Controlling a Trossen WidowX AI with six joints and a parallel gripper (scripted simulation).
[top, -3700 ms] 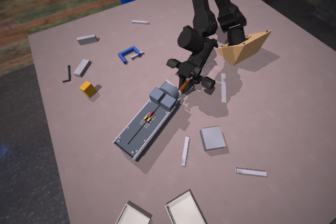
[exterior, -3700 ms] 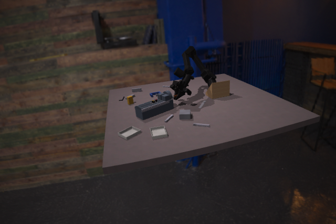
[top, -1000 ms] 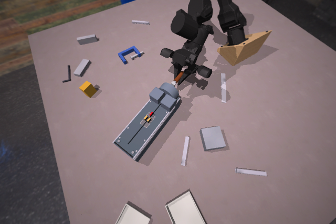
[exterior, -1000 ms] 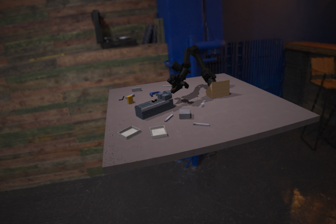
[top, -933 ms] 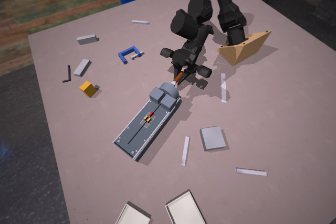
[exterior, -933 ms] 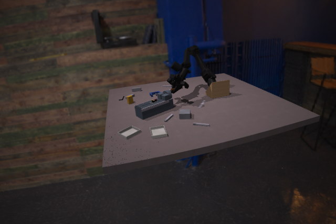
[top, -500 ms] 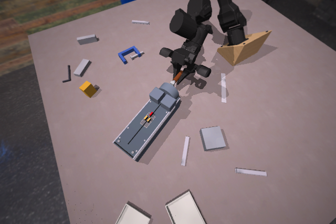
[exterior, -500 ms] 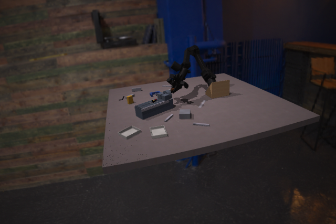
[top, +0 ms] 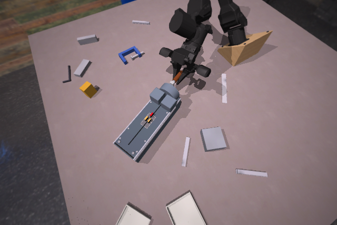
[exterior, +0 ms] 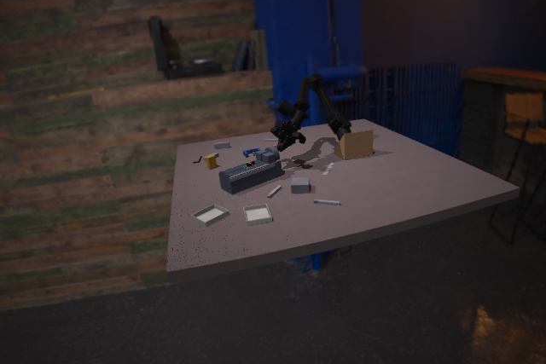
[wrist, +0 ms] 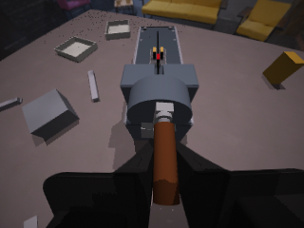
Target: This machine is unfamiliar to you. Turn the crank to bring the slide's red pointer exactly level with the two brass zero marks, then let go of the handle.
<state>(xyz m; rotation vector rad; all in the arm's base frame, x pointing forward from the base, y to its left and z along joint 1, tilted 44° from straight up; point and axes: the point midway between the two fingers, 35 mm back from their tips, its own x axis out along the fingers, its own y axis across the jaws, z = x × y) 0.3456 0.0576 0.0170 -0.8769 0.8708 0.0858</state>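
Note:
The grey-blue machine (top: 141, 135) (exterior: 251, 182) (wrist: 142, 45) lies on the table with a slot along its top. Its red pointer (top: 151, 114) (wrist: 158, 56) stands in the slot, a little to the crank side of the two brass zero marks (top: 147, 119) (wrist: 161, 50), not level with them. The round hub (top: 170, 90) (wrist: 159, 94) is at the machine's crank end. My gripper (top: 177, 77) (wrist: 161, 142) is shut on the brown crank handle (top: 178, 76) (wrist: 165, 166), which sticks out from a pale metal joint at the top part of the hub's face.
A grey block (top: 213, 138) (wrist: 49, 114) and a pale bar (top: 186, 152) (wrist: 93, 85) lie beside the machine. A yellow block (top: 87, 89) (wrist: 283, 67) and a blue clamp (top: 126, 52) lie on its other side. Two shallow trays (exterior: 258, 214) (exterior: 210, 214) lie beyond its far end.

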